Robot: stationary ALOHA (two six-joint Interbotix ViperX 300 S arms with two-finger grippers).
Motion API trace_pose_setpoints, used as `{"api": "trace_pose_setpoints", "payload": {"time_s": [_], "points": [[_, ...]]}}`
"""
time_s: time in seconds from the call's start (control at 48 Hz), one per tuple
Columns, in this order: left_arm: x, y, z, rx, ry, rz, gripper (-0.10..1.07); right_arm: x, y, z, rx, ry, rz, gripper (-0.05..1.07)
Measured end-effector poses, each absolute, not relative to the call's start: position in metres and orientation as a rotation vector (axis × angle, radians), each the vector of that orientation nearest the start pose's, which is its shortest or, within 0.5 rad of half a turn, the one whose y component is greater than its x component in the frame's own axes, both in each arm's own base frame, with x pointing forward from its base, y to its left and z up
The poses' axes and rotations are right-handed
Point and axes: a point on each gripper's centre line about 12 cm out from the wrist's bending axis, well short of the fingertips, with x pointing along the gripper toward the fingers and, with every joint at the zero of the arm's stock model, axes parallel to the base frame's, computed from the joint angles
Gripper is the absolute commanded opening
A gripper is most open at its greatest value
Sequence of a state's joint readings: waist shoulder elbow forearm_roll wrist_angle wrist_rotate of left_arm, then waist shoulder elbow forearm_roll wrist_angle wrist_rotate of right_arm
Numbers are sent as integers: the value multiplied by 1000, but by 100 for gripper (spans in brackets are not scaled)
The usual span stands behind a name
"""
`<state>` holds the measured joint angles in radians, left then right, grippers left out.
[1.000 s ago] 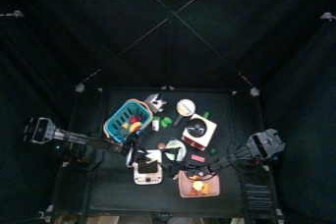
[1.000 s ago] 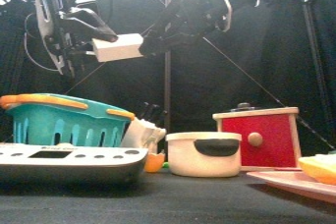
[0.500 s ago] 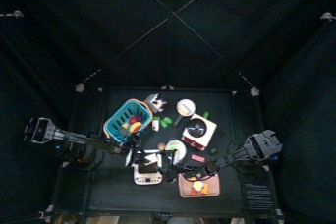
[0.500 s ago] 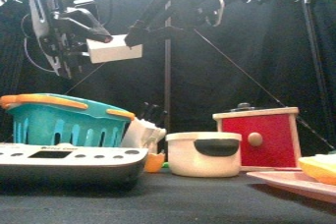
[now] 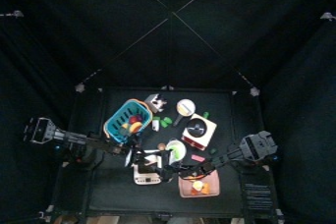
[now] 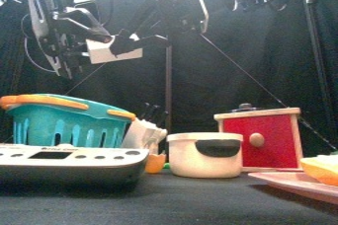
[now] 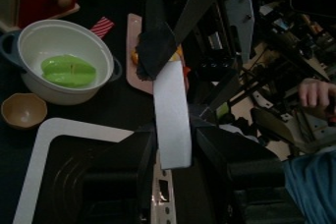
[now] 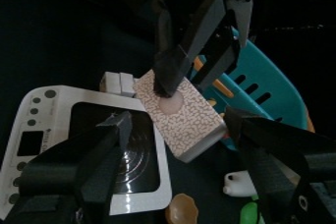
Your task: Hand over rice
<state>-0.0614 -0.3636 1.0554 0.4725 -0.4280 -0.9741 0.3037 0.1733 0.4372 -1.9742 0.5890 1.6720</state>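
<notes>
No legible print on rice pack (image 8: 183,118) in left gripper (image 6: 95,39).

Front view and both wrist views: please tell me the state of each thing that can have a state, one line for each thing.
rice block: held up in the air by the left gripper, clear of the table.
left gripper: closed on the rice block.
right gripper: open, facing the rice block, not yet holding it.
white pot: lid off in the left wrist view, something green inside.
teal basket: upright on the table.
red box: upright, closed.
</notes>
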Motion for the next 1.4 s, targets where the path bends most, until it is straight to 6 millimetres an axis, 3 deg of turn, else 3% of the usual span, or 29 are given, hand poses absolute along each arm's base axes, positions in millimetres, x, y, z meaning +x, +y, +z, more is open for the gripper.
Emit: {"api": "trace_pose_setpoints", "payload": {"time_s": [0.396,0.854,1.229,1.396], "points": [[287,-40,200,-555,372,-158,67,450,75,205,-514,366,-170,99],[287,-39,200,-557,372,-153,68,450,76,202,-518,373,-164,61],[287,-28,199,-546,360,-123,93,450,77,202,-503,377,-166,58],[288,-25,199,-536,357,-115,97,449,76,201,-490,384,-172,58]]}}
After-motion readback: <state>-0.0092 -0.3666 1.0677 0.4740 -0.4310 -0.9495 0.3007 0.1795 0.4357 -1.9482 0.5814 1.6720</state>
